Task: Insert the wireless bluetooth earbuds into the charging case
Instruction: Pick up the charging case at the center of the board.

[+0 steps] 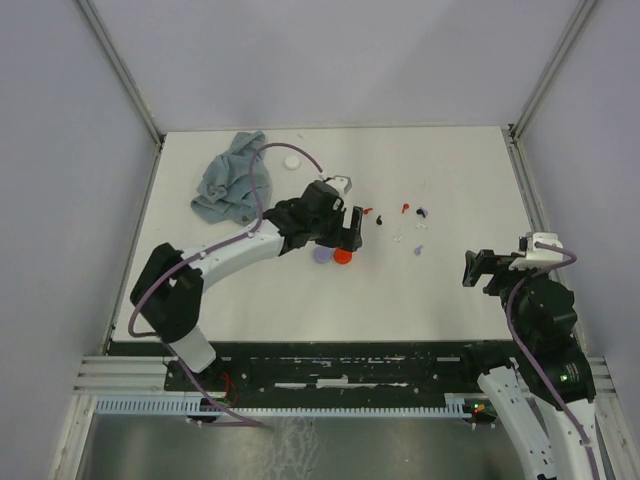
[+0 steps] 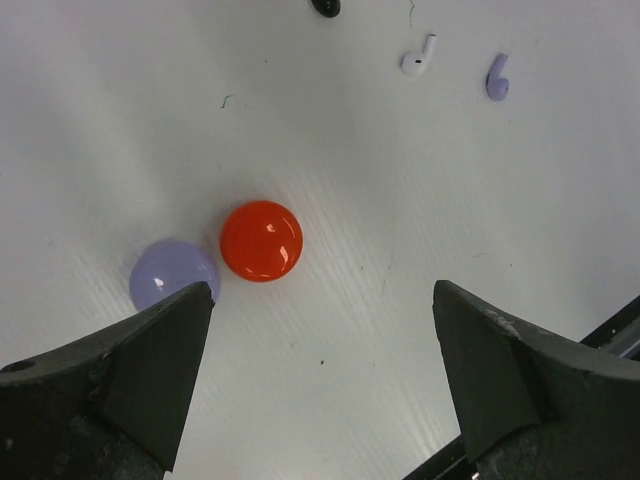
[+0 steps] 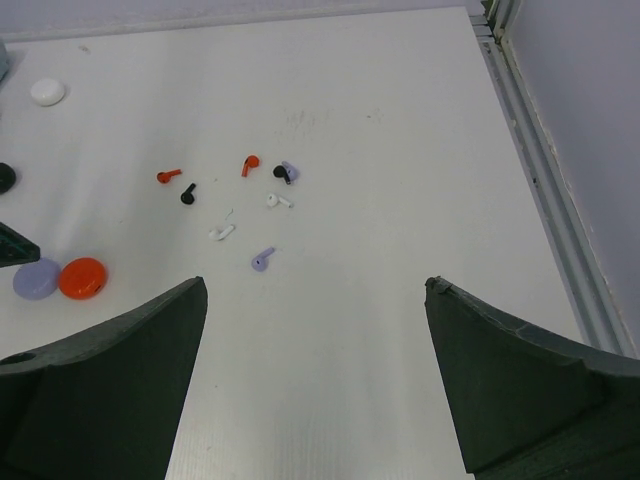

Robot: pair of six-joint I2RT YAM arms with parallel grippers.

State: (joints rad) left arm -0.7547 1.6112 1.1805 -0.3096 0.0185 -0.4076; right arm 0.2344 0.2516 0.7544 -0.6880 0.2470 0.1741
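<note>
L gripper [image 2: 322,330]: jaws wide, empty, hung over red disc [image 2: 261,241]; I reckoned case pickup. R gripper [image 3: 315,300]: wide, idle; earbuds [image 3: 250,200] lay loose, its 11 o'clock.

- No text, label, brand, number or sign can be read in any of the views.

earbuds [image 3: 250,165] red, black, white, lavender | red disc [image 2: 261,241] | lavender disc [image 2: 170,272] | cloth [image 1: 232,180] grey-blue | table [image 1: 440,290] white
</note>
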